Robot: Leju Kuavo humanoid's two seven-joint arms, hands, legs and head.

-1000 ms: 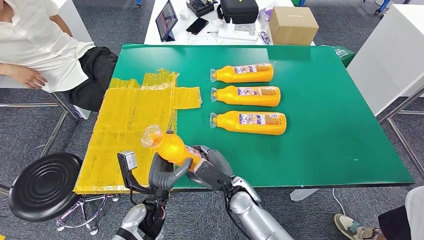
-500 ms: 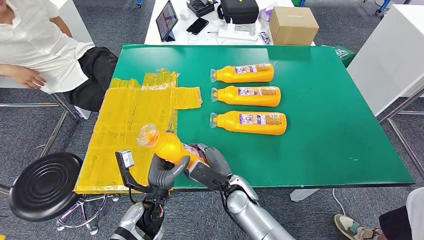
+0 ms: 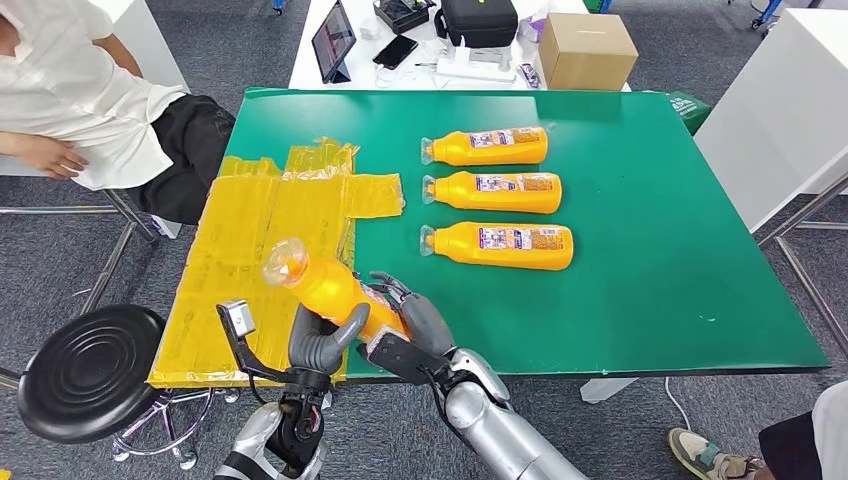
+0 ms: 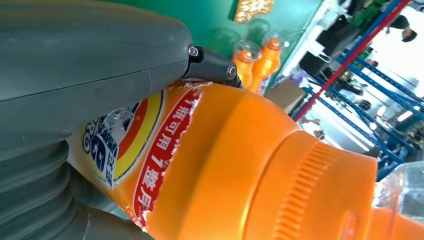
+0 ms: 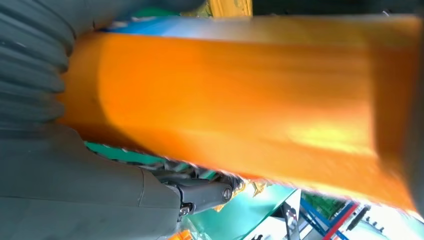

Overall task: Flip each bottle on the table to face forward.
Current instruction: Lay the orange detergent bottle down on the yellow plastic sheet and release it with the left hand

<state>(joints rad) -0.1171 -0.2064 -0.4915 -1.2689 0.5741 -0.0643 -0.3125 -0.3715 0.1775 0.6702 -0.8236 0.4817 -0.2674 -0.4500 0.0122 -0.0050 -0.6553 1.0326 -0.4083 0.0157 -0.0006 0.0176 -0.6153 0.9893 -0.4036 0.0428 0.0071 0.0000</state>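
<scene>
An orange bottle point(image 3: 335, 290) is held tilted above the near edge of the green counter point(image 3: 640, 290), clasped by the left hand point(image 3: 320, 340) as the right hand point(image 3: 410, 325) lets go. Three more bottles point(image 3: 497, 192) are laid in a row at mid-counter.

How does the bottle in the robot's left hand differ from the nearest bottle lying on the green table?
The held bottle is lifted off the table, gripped by the left robot hand as the right robot hand lets go; the nearest lying bottle rests flat, untouched. The held bottle tilts, cap up and away to the left; the lying one is level, cap pointing left. Both are orange with clear caps and labels.
</scene>
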